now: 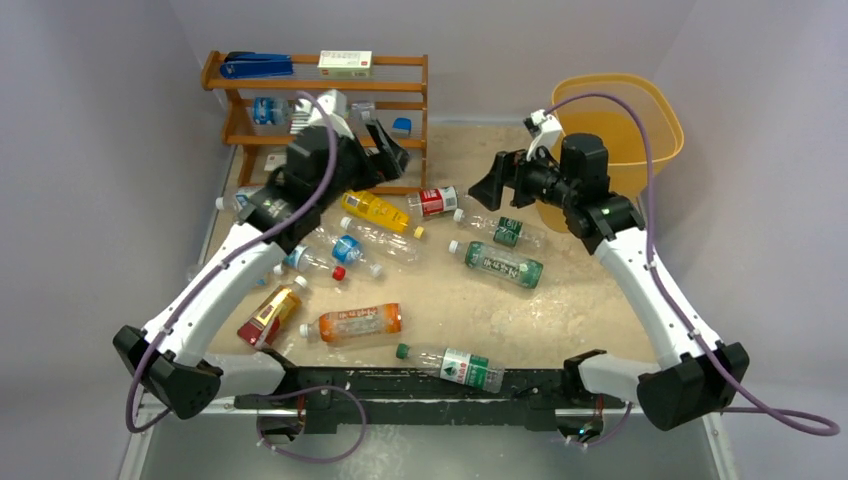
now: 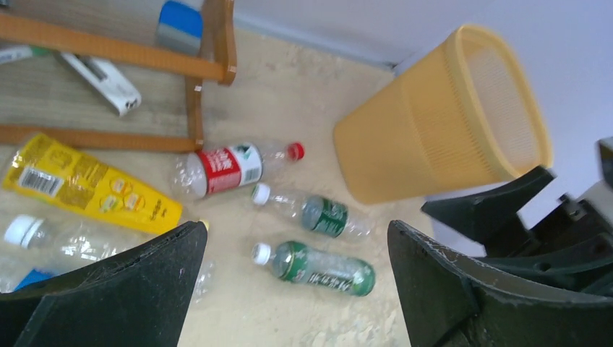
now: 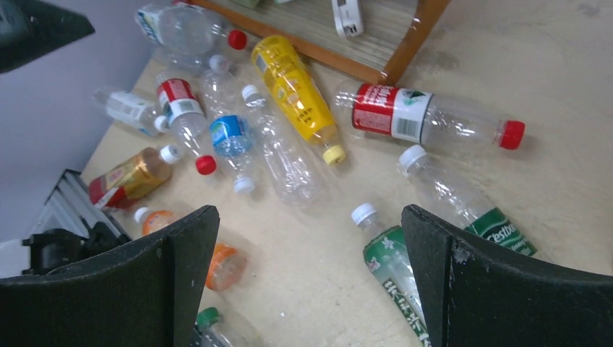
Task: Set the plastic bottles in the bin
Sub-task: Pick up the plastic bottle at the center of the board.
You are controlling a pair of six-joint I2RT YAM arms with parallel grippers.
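Bearing "Cestbon" lettering: green-label bottle (image 3: 461, 201)

Open tabletop (image 1: 580, 300) lay at near right, past the green-labelled bottles (image 1: 497, 264). More bottles (image 1: 375, 210) crowded the left half; the wooden rack (image 1: 390, 88) walled the far-left corner.

Soft, even, fairly bright light leaves only faint shadows under the plastic bottles (image 3: 426, 119); small glints mark the clear plastic; the overhead view is mostly sharp, the left arm (image 1: 310, 165) smeared; the bin (image 2: 434, 130) looks slightly blurred.
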